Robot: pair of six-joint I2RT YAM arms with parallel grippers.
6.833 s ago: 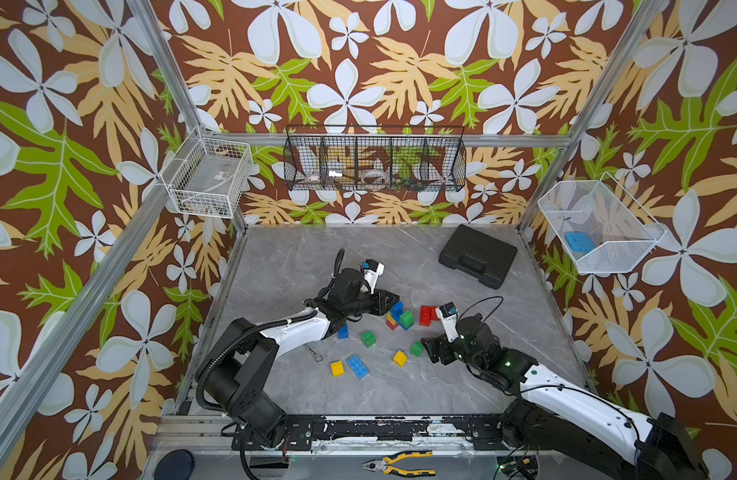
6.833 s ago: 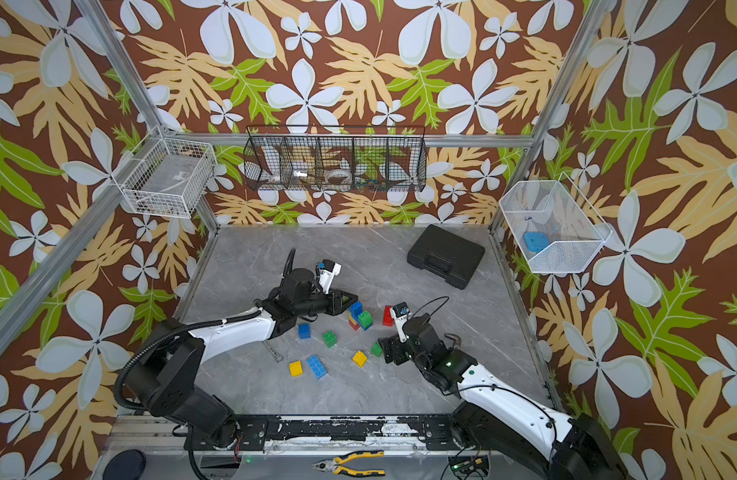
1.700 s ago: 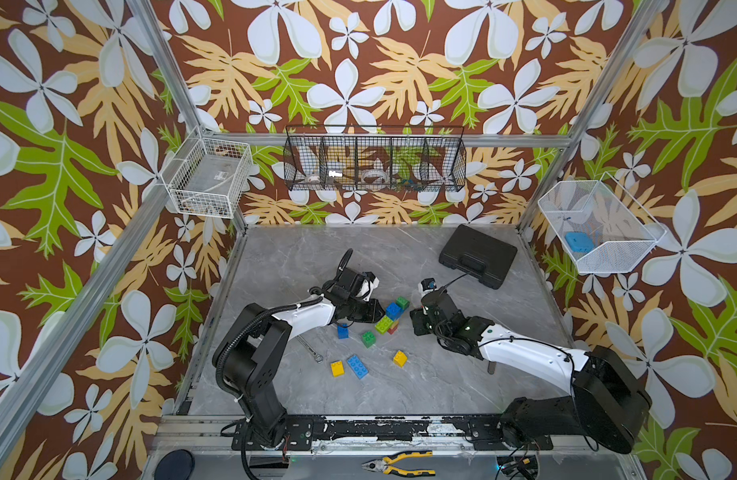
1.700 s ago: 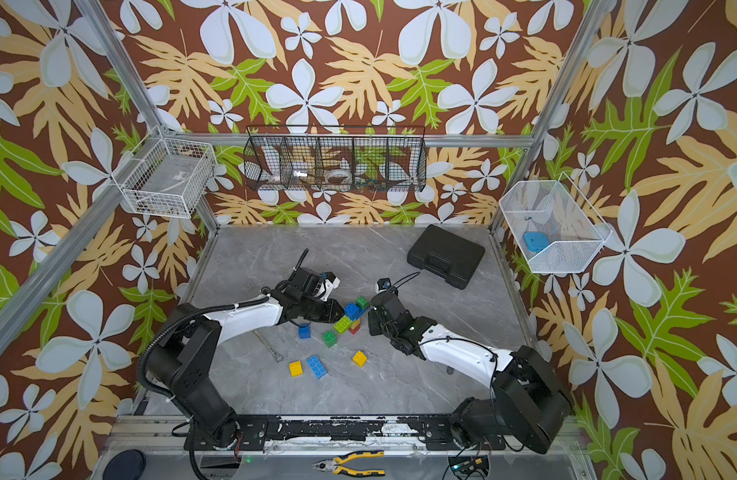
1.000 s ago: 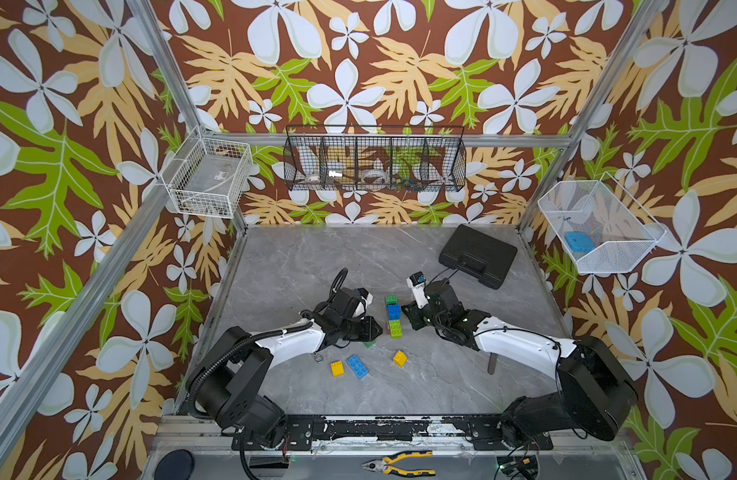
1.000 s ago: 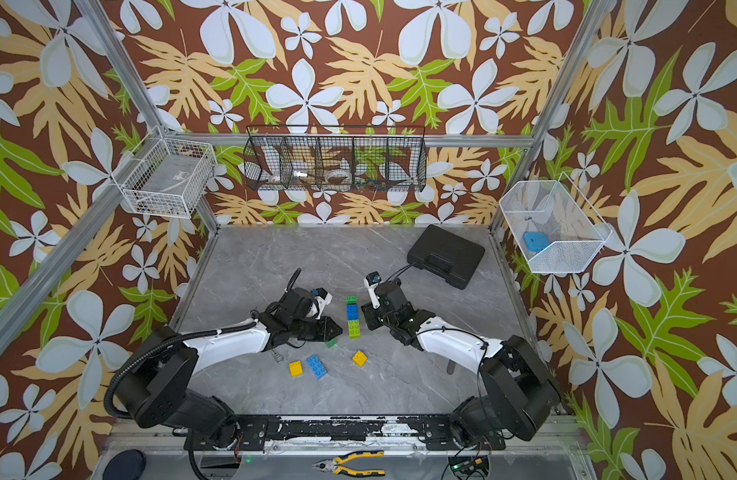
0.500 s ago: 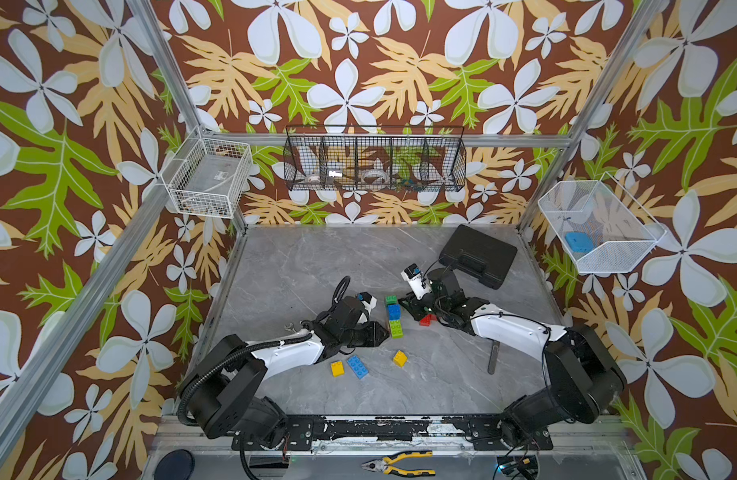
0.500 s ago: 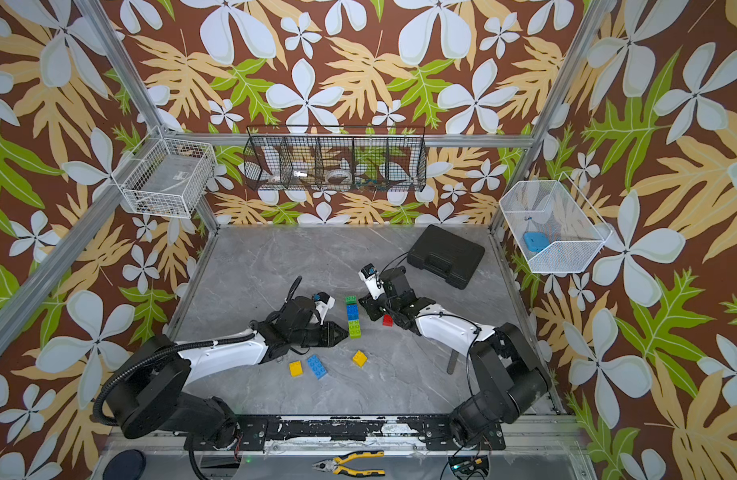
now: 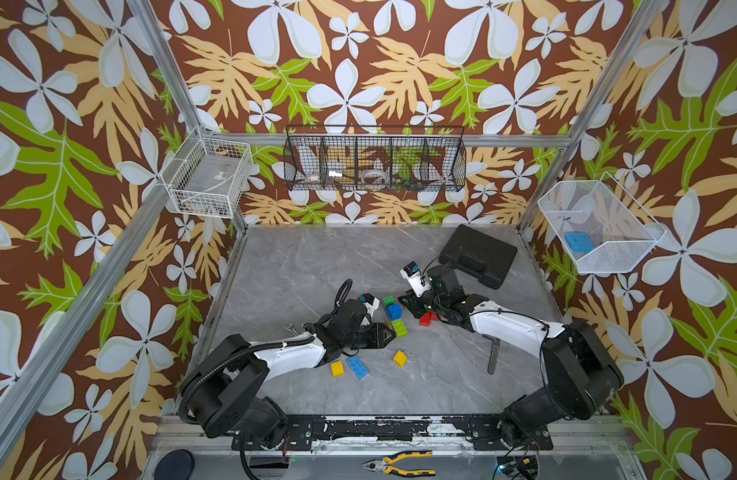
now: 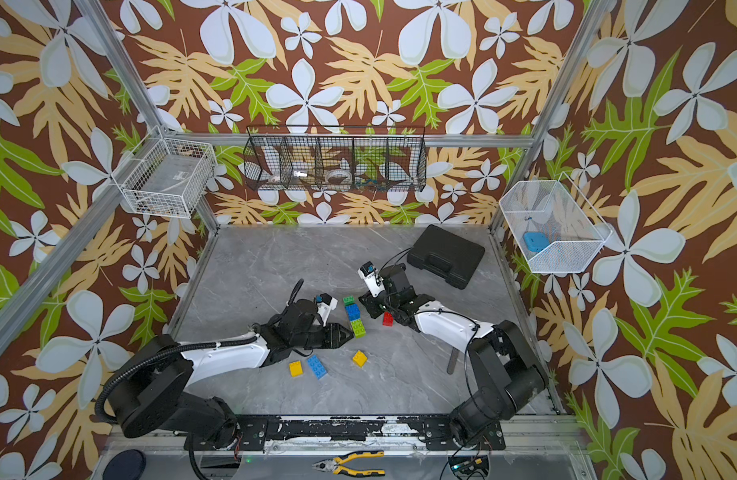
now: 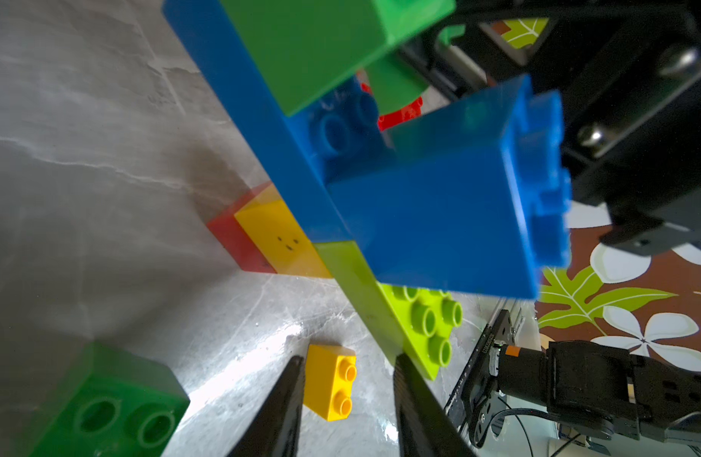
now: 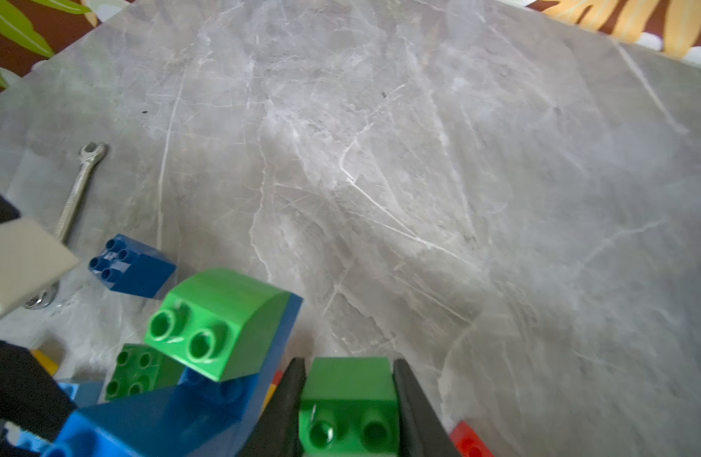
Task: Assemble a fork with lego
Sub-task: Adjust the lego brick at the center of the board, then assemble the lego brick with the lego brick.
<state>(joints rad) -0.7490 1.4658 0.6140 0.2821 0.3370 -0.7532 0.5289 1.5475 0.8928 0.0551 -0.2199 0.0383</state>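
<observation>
1. The left fingers [image 11: 279, 415] stood a little apart and held nothing. Through the gap between them a loose yellow brick [image 11: 331, 380] was seen on the grey worktop [image 11: 84, 118].
2. One left finger was right at the edge of the lime brick [image 11: 424, 320]. Whether it touched the brick could not be told.
3. The lime brick was the near end of the joined lego row [image 9: 394, 312]. The row stood raised on a red and a yellow brick between the two arms, with green, blue and lime in one line.
4. The right fingers [image 12: 285, 415] were closed on a green brick [image 12: 349, 391], held just beside the far end of that row.
5. A red brick [image 9: 426, 318] lay near the right arm. A second yellow brick [image 9: 337, 368] and a long blue brick [image 9: 357, 367] lay just beside each other by the left arm.
6. A wrench [image 12: 78, 186] lay on the worktop, and a black case [image 9: 477, 255] lay at the far right corner.
</observation>
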